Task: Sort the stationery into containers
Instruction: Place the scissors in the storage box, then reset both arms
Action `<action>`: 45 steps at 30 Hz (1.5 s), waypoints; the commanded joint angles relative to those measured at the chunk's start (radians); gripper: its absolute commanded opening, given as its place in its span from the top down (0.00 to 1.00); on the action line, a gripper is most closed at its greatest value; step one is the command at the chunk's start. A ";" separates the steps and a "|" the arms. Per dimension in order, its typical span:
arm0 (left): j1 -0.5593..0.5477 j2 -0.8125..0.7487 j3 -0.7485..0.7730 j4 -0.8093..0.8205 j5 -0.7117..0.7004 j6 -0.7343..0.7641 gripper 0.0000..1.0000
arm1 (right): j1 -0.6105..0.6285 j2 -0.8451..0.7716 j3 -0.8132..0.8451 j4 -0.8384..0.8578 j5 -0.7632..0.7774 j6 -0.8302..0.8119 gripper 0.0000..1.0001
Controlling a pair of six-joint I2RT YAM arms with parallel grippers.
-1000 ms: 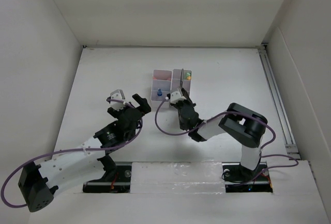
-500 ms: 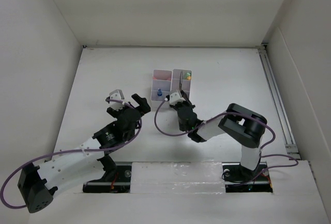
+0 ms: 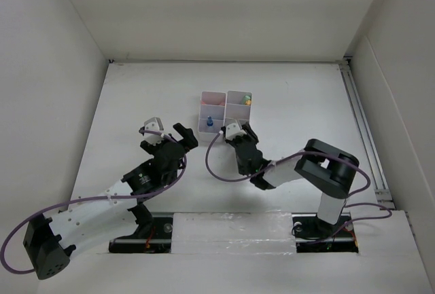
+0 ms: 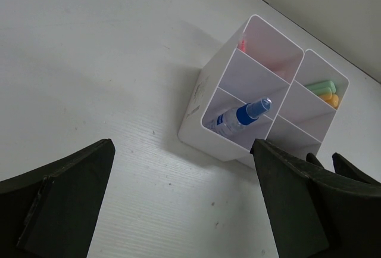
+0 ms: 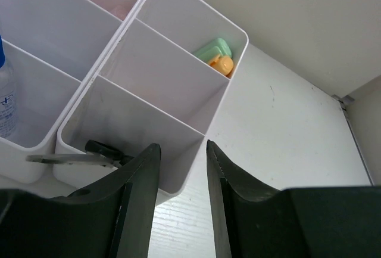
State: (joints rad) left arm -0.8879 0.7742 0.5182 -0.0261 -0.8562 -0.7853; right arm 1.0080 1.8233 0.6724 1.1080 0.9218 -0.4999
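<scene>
The white organizer stands at mid-table. In the left wrist view the organizer holds a clear blue-capped bottle, pink pens and a light green marker beside an orange item. In the right wrist view black-handled scissors lie in the near right compartment. My right gripper is open and empty, just in front of that compartment's near corner. My left gripper is wide open and empty, left of the organizer. The blue tube and the eraser are not visible.
White walls enclose the table on the left, back and right. A metal rail runs along the right edge. Purple cables loop by both arms. Bare table lies left of the organizer.
The scissors that stood up over the near right compartment have dropped into it. My right gripper has drawn back a little toward the near edge. The left arm has barely moved.
</scene>
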 commanded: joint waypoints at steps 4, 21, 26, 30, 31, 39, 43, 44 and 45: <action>0.006 -0.015 -0.007 0.028 -0.007 0.014 0.00 | 0.041 -0.151 -0.048 0.059 0.052 0.017 0.54; 0.006 -0.035 0.134 -0.204 -0.116 -0.087 0.00 | 0.109 -0.905 0.108 -1.021 0.189 0.522 0.00; 0.006 -0.093 0.172 -0.357 -0.135 -0.255 0.00 | 0.109 -1.111 0.217 -1.463 0.065 0.687 0.00; 0.006 -0.115 0.210 -0.480 -0.135 -0.317 0.00 | 0.119 -1.180 0.265 -1.660 0.038 0.791 0.00; 0.006 -0.115 0.233 -0.513 -0.135 -0.347 0.00 | 0.119 -1.202 0.277 -1.678 0.013 0.825 0.00; 0.006 -0.228 0.354 -0.590 -0.037 -0.299 0.00 | 0.119 -1.282 0.329 -1.806 -0.104 0.859 0.00; 0.006 -0.265 0.399 -0.607 -0.052 -0.226 0.00 | 0.129 -1.341 0.357 -1.884 -0.070 0.890 0.00; 0.006 -0.277 0.413 -0.607 -0.052 -0.212 0.00 | 0.129 -1.355 0.357 -1.884 -0.080 0.879 0.00; 0.006 -0.277 0.413 -0.607 -0.063 -0.203 0.00 | 0.129 -1.380 0.357 -1.884 -0.080 0.879 0.00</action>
State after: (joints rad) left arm -0.8879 0.5053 0.8970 -0.5941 -0.8883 -1.0256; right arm 1.1221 0.4896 0.9794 -0.7273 0.8520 0.3565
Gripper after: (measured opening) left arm 0.997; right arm 0.999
